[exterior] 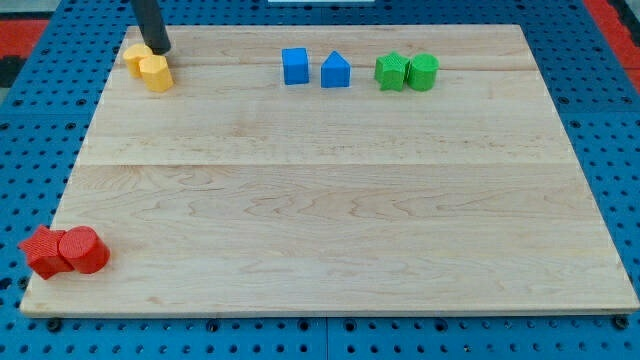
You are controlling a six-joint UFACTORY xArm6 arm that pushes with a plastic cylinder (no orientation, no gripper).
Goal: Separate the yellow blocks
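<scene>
Two yellow blocks touch each other at the view's top left: one yellow block (136, 57) lies just left of my rod's tip, and a yellow hexagonal block (156, 73) sits just below and to its right. My tip (161, 49) rests at the top edge of the pair, just above the hexagonal block and right of the other one. The dark rod rises from there out of the view's top.
A blue cube (294, 66) and a blue house-shaped block (336, 71) stand side by side at top centre. Two green blocks (391, 72) (423, 72) touch to their right. Two red blocks (42, 252) (83, 250) touch at the bottom left corner of the wooden board (330, 200).
</scene>
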